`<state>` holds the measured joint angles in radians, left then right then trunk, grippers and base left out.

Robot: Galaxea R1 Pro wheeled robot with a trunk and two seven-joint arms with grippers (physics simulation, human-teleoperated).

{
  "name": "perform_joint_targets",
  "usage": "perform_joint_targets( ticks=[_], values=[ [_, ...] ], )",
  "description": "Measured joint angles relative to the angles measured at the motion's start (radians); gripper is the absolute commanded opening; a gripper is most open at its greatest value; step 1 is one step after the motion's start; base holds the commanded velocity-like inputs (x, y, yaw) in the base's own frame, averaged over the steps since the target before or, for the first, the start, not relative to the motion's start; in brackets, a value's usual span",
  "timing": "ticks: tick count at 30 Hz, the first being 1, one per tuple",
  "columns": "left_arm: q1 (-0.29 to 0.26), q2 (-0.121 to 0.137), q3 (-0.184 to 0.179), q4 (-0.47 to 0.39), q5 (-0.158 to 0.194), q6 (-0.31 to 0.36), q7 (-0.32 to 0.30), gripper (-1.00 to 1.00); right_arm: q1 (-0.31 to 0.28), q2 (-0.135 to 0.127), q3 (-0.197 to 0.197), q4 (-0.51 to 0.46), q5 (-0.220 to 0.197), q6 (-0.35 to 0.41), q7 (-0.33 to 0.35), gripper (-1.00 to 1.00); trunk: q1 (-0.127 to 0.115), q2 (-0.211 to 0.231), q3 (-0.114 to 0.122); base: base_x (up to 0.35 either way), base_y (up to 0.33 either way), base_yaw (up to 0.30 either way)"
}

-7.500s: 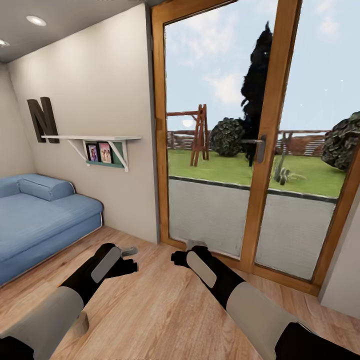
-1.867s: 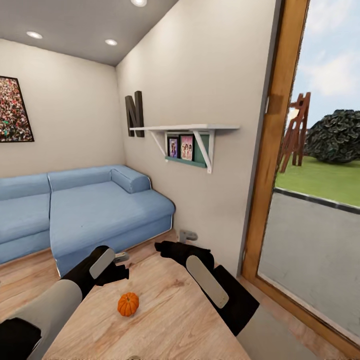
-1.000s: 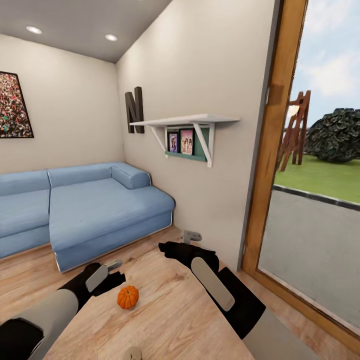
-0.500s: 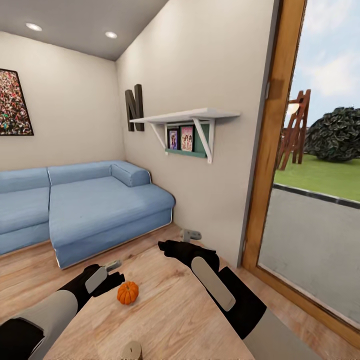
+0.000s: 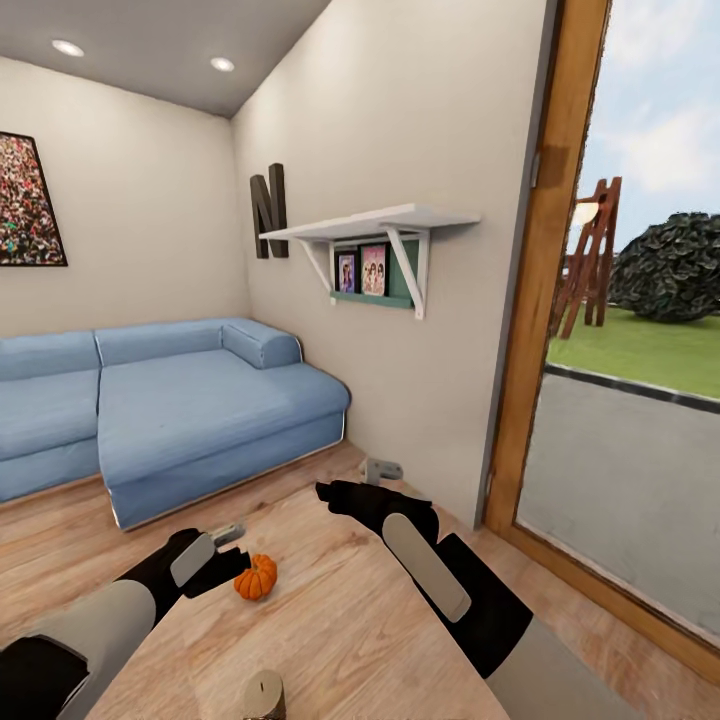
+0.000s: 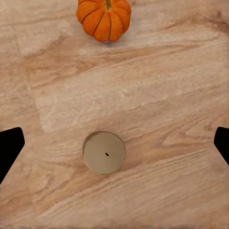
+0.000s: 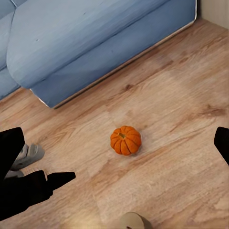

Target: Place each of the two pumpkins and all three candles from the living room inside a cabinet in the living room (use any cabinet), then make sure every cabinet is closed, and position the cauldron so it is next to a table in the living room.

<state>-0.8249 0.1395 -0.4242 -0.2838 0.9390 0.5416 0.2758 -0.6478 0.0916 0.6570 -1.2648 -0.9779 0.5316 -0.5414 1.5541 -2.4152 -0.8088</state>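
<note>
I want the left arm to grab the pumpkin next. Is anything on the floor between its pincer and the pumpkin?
Nothing visible blocks it. The left pincer hangs open just beside the pumpkin, with bare wooden floor between them. The candle stands apart, nearer the robot, directly under the left wrist camera rather than in the path.

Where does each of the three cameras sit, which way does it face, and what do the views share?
Head view: from the robot's head, forward and down at the sofa, wall shelf and glass door; both forearms, left gripper and right gripper show.
Left wrist view: straight down on the floor; dark fingertips flank a candle.
Right wrist view: slanting down toward the sofa; the left arm shows.
Shared: all three see the pumpkin and the candle.
</note>
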Motion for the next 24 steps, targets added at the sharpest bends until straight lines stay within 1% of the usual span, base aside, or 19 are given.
perform_joint_targets(
  ticks=[12, 24],
  values=[
    [0.000, 0.001, 0.001, 0.000, 0.002, 0.040, -0.001, 1.00, 0.001, 0.000, -0.001, 0.001, 0.001, 0.000, 0.000, 1.00, 0.046, -0.084, -0.038, 0.000, 0.000, 0.000],
    [0.000, -0.001, 0.000, 0.000, 0.000, 0.046, 0.000, 1.00, 0.001, 0.000, 0.000, 0.002, 0.002, 0.000, 0.000, 1.00, 0.052, -0.087, -0.084, 0.000, 0.000, 0.000]
  ],
)
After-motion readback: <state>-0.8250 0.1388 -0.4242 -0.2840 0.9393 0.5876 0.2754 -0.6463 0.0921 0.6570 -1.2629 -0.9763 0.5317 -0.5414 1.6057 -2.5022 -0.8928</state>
